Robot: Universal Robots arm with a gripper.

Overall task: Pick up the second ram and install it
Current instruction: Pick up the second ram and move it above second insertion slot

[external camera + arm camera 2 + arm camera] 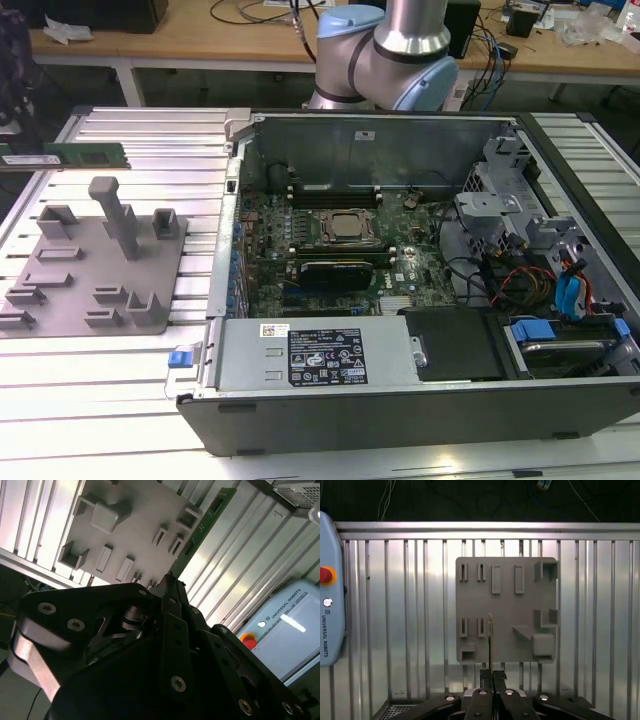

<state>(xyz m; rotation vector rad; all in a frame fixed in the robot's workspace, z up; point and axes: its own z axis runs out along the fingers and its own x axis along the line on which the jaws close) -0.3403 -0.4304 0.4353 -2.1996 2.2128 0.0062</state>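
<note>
The second ram (85, 155) is a long green stick with a white label, held level in the air at the exterior view's left, above the ribbed metal table. In the first wrist view I see it edge-on as a thin line (490, 640) rising from my gripper (491, 676), whose black fingers are shut on it. In the second wrist view the green stick (210, 515) runs out from the gripper (167, 582) past the corner of the grey fixture plate (135, 530). The plate (60, 275) lies below the stick on the table.
An open computer case (400, 400) stands at the exterior view's right, showing a motherboard with memory slots (330, 188), a processor (352, 228) and a black expansion card (335, 270). The arm's base (385, 55) is behind the case. A teach pendant (330, 590) lies beside the table.
</note>
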